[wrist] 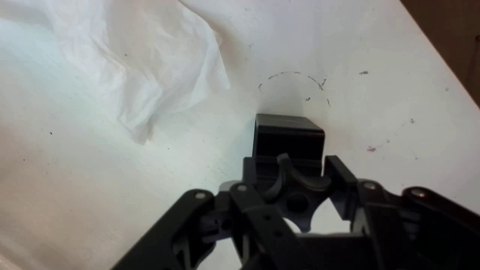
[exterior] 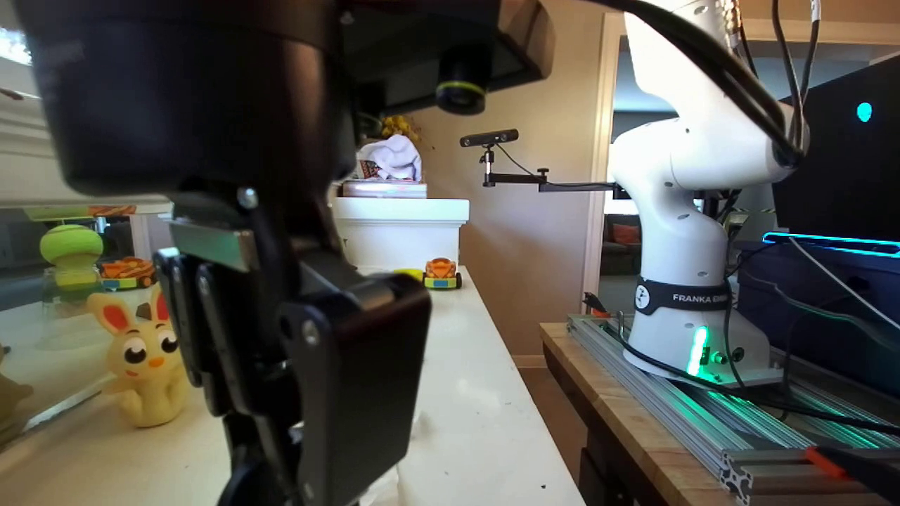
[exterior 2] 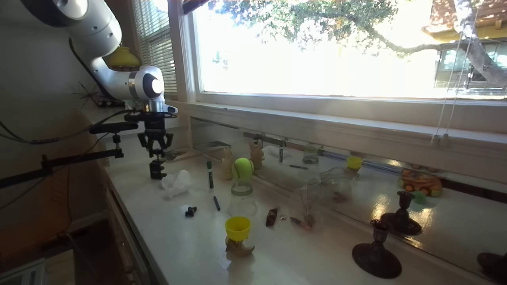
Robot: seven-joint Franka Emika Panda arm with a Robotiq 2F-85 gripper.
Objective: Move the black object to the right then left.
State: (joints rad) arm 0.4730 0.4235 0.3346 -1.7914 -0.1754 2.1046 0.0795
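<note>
On the white counter [wrist: 202, 165], specked with dark marks [wrist: 363, 72], the gripper [wrist: 292, 170] is clamped on the black object [wrist: 288, 138], near crumpled white tissue [wrist: 150, 71]. Farther along stands a candlestick [exterior 2: 377, 259]; behind, a mirror [exterior 2: 455, 225] beneath a window [exterior 2: 317, 63]. Window and candlestick appear in an exterior view, outside the wrist view. Robot base [exterior: 654, 344] and tan wall [exterior: 527, 281] beyond: likewise in an exterior view.

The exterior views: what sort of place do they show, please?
Probably a room in a home: a large window, a toy rabbit and a dark candlestick suggest this, though which room I cannot tell.
</note>
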